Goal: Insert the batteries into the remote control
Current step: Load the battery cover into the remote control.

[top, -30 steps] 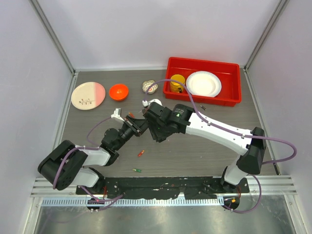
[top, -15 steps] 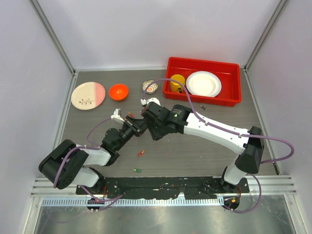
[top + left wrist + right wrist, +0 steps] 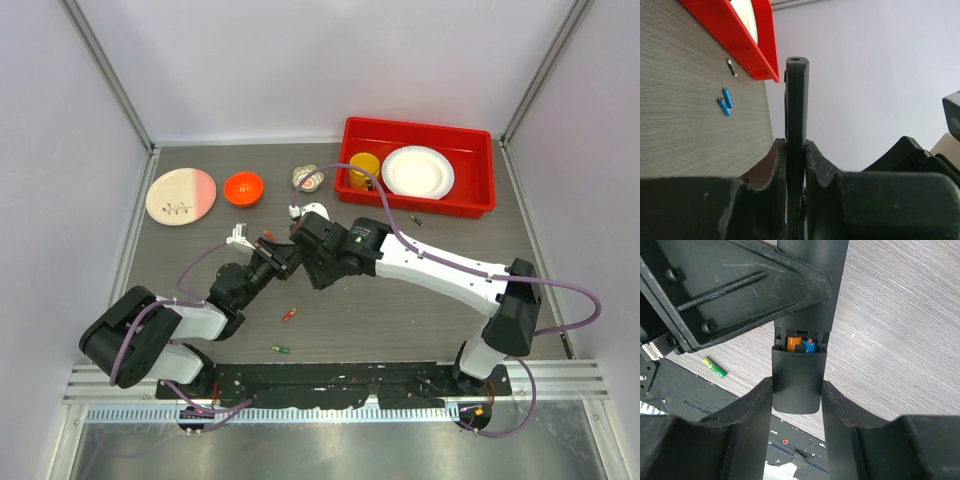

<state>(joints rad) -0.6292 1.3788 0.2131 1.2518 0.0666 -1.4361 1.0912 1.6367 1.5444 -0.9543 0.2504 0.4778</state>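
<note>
Closing step: the left gripper (image 3: pixel 796 150) pinches the slim black remote control (image 3: pixel 797 95). The right gripper (image 3: pixel 796 386) seemingly clasps its black cover (image 3: pixel 795 372) over the orange and blue batteries (image 3: pixel 793 343); next, push it home.

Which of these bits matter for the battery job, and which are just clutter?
For the job: remote control, battery cover, fitted batteries, green battery, blue batteries.
Just lying about: red bin, white plate, yellow cup, orange bowl, pink plate.
</note>
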